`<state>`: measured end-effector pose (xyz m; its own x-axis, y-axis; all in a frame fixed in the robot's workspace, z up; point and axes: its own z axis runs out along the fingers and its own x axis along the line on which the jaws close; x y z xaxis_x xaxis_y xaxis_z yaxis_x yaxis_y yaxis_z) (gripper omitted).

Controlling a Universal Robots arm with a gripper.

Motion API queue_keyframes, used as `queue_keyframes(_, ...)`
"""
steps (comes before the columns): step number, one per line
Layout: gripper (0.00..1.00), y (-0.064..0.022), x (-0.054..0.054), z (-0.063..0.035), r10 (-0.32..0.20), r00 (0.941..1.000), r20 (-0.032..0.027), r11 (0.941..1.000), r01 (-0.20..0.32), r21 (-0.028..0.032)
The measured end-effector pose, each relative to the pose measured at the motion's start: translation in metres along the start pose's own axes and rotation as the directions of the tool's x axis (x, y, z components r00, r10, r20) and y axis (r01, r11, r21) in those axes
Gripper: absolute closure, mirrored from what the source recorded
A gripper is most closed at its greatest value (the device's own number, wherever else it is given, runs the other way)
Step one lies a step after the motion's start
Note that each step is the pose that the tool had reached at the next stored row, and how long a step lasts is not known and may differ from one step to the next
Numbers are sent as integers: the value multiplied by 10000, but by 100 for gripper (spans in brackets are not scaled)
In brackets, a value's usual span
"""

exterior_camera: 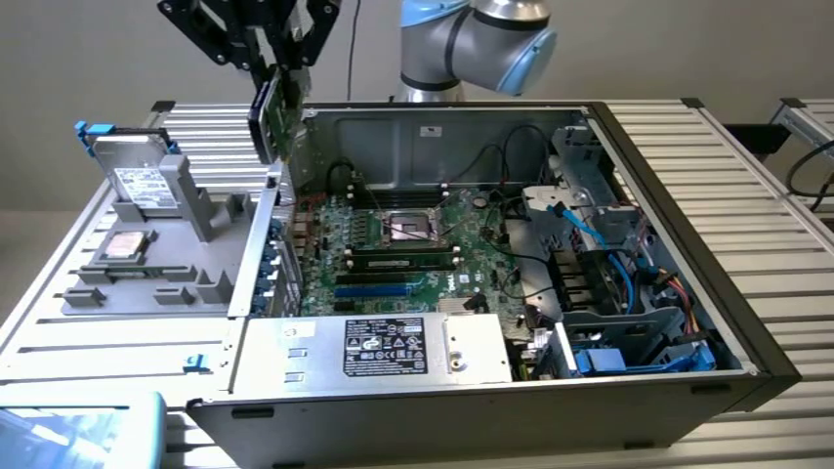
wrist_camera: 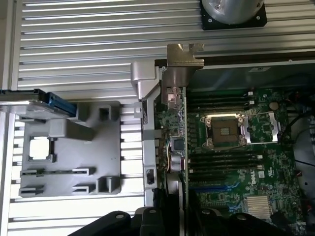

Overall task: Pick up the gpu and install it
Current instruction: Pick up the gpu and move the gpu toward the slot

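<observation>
The gpu (exterior_camera: 277,112) hangs upright in the air over the left wall of the open computer case (exterior_camera: 678,234), near its back corner. It is a thin green card with a dark block on one face. My gripper (exterior_camera: 284,59) is shut on its upper edge. In the wrist view the gpu (wrist_camera: 182,128) appears edge-on above the motherboard's (wrist_camera: 236,167) side nearest the case wall. Its silvery end bracket (wrist_camera: 184,61) points away from my gripper (wrist_camera: 167,221).
A grey fixture tray (exterior_camera: 156,283) beside the case holds an upright silver hard drive (exterior_camera: 137,176). Inside the case are the motherboard (exterior_camera: 404,244), the power supply (exterior_camera: 391,347) at the front, and a drive cage with blue cables (exterior_camera: 612,293) on the exterior view's right.
</observation>
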<state>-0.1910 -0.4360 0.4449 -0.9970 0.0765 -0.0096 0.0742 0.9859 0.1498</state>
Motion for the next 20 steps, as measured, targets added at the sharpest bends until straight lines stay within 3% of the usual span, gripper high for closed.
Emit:
queue_keyframes(13, 72, -18, -592, 5, 11, 10000, -62, 10000, -11, 4)
queue_keyframes(20, 72, -21, -912, 11, 20, 9999, -125, 10000, -20, 10)
